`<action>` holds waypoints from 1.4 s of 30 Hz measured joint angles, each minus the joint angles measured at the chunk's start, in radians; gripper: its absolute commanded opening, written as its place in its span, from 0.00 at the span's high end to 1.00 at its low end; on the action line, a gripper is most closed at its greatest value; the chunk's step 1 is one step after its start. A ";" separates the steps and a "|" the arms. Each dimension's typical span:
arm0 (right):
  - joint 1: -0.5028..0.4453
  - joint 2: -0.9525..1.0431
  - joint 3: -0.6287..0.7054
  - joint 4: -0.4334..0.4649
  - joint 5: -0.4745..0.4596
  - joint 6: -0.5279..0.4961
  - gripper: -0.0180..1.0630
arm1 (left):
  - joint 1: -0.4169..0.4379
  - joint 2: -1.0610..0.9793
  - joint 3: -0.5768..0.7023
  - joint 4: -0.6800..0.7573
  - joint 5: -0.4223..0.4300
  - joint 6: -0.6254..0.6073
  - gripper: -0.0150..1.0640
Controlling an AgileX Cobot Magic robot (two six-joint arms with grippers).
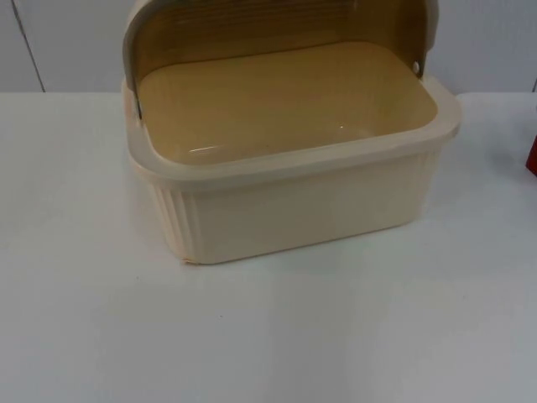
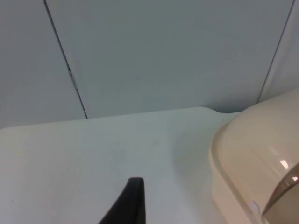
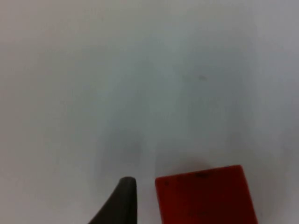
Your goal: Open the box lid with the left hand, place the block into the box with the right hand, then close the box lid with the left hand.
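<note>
The cream ribbed box (image 1: 294, 210) stands on the white table with its opaque cream lid (image 1: 252, 34) swung up and back, and the tan inside is bare. A red block (image 1: 532, 155) lies on the table at the far right edge of the top view. In the right wrist view the red block (image 3: 203, 196) sits flat on the table below my right gripper (image 3: 122, 200), which is still short of it. My left gripper (image 2: 128, 203) hovers over bare table to the left of the box (image 2: 254, 158), apart from it.
The grey partition wall (image 2: 163, 51) with dark seams rises behind the table (image 1: 252, 336). Open white surface stretches in front of the box and on both sides of it.
</note>
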 measured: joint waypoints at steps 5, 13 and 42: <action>0.003 0.032 0.000 0.000 -0.008 -0.027 0.01 | 0.000 0.000 0.000 0.000 0.002 0.000 0.03; 0.033 0.083 0.000 0.000 -0.027 -0.050 0.01 | 0.000 0.000 0.000 0.003 0.002 0.000 0.03; 0.034 0.108 -0.005 0.000 0.011 0.023 0.98 | 0.000 0.000 0.000 0.025 0.002 0.000 0.03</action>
